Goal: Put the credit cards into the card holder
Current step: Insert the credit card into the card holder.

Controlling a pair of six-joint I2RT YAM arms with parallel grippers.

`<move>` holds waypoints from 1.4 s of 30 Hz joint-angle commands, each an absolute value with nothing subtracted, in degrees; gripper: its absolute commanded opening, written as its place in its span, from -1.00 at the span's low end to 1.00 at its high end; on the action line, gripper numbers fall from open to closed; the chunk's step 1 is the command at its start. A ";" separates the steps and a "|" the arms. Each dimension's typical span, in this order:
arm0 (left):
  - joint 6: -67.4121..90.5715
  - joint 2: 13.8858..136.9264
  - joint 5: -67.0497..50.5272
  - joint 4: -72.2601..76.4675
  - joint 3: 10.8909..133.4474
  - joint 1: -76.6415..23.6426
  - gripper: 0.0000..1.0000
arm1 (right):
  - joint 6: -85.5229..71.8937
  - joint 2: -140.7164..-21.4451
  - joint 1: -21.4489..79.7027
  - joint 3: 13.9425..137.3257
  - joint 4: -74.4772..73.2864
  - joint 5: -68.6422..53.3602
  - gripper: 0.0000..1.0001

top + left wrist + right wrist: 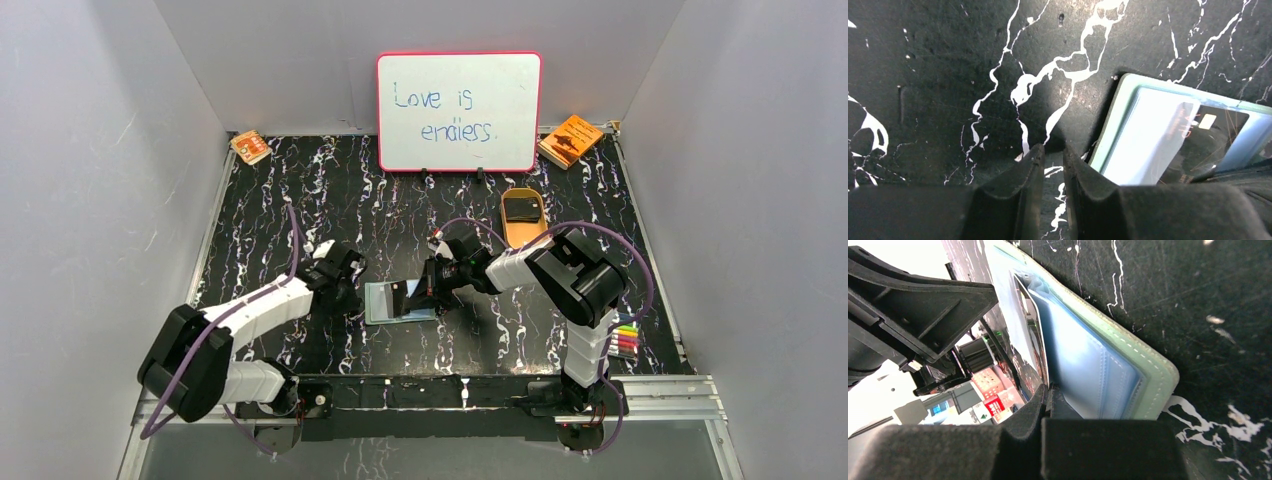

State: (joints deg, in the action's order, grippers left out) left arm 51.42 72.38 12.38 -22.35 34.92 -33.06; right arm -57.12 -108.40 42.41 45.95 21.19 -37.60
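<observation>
Right end effector [1046, 392] is pinched on a dark card [1034, 347]. The card is tilted steeply, its leading edge at a pocket of the holder [1128, 365], which lies open on the tabletop [948, 75] between the arms. Left end effector [1053, 162] is almost closed with a thin gap and nothing in it, tips down just beside the holder's edge. Cannot tell if it touches or pins the holder. Risks: the holder likely slides or swings if the card is pushed with nothing bracing it. The steep card may miss the pocket mouth and ride over the plastic, or twist in the pinch. Dark stack [521, 208] in the tray [523, 232], probably more cards, count unclear. Card and fingers hide the pocket mouth in the right wrist view, so insertion depth is unclear. The left wrist view cuts off the holder's far side.
</observation>
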 commanded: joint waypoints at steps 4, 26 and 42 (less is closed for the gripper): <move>50.29 76.13 7.31 -18.59 33.81 -32.69 -0.72 | -57.47 -109.31 43.06 46.40 21.45 -34.36 -1.00; 50.62 77.61 2.37 -14.67 32.87 -32.70 -1.00 | -58.14 -110.23 45.14 49.08 21.65 -34.71 -1.00; 50.46 76.66 2.54 -14.75 32.78 -32.70 -1.00 | -55.97 -107.18 45.17 50.77 17.50 -33.82 -0.16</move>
